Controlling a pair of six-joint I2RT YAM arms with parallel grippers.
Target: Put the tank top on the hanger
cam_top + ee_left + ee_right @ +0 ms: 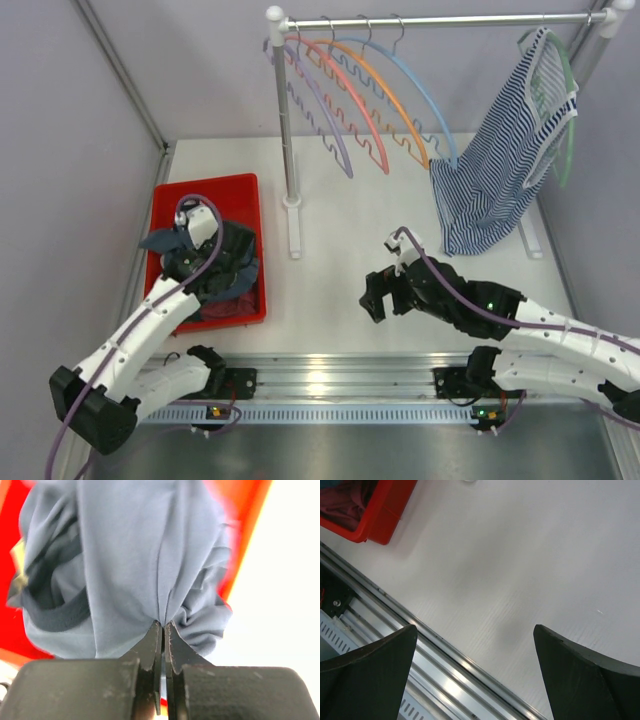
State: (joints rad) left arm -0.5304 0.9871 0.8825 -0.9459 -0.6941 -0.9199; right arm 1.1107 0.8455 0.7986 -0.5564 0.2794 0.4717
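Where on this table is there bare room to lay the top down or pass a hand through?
Bare white tabletop lies between the red plastic bin and the open right gripper, in front of the metal rack post. Crowded: the bin, where the left gripper pinches the slate-blue tank top, and the back right under the striped top.

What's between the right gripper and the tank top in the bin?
In the top view, only bare table and the red bin wall separate the right gripper from the tank top; the rack foot stands just behind that line.
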